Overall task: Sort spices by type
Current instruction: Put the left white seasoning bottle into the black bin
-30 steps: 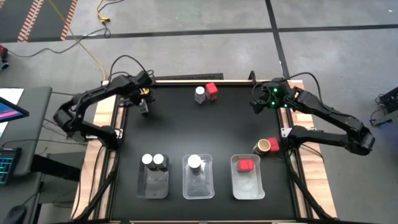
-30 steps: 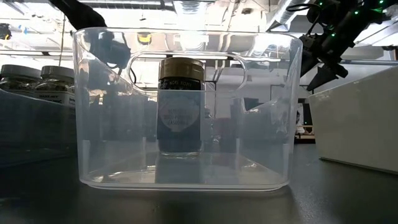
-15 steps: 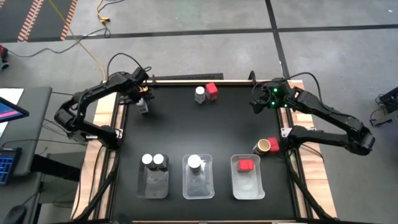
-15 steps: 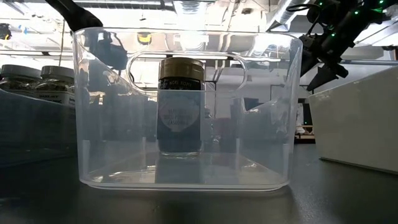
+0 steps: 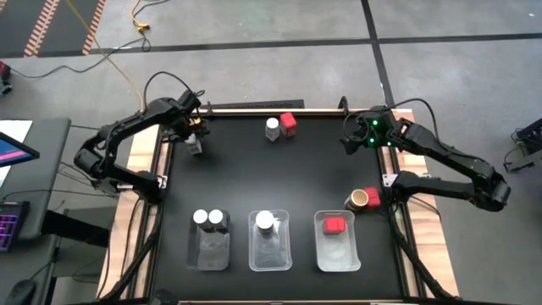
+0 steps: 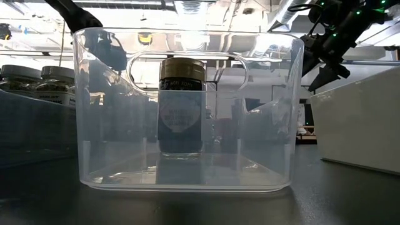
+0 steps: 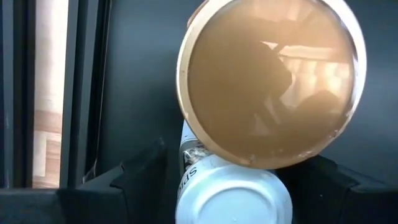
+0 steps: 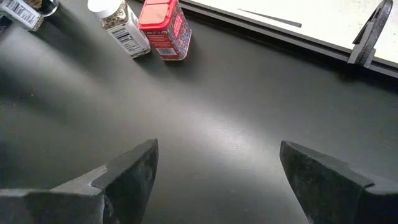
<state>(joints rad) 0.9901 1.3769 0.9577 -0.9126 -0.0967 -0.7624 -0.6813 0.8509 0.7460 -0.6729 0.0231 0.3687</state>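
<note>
At the table's far left my left gripper point(image 5: 194, 140) points down over two jars standing close together: a tan-lidded jar point(image 7: 267, 81) and a white-capped jar point(image 7: 233, 196). It is part open around the white-capped one. My right gripper point(image 5: 348, 140) hangs open above the far right of the table with nothing between its fingers point(image 8: 217, 155). A white-capped jar point(image 5: 272, 127) and a red-capped jar point(image 5: 289, 121) stand side by side at the far middle. A tan-lidded jar point(image 5: 359, 199) and a red-capped jar point(image 5: 373, 197) stand at the right edge. My left gripper has the white-capped jar between its two fingers, which come from above on opposite sides of the jar just below its cap point(image 7: 186, 177). The jar leans against the tan-lidded jar. Whether its base is on the table is hidden by the cap.
Three clear trays stand in a row near the front edge. The left tray point(image 5: 210, 250) holds two white-capped jars, the middle tray point(image 5: 271, 250) one pale-capped jar point(image 6: 182, 106), the right tray point(image 5: 337, 252) one red-capped jar. The mat between the trays and the far jars is bare.
My left arm's wrist has hardly moved above the two jars at the far left. My right arm has kept still.
</note>
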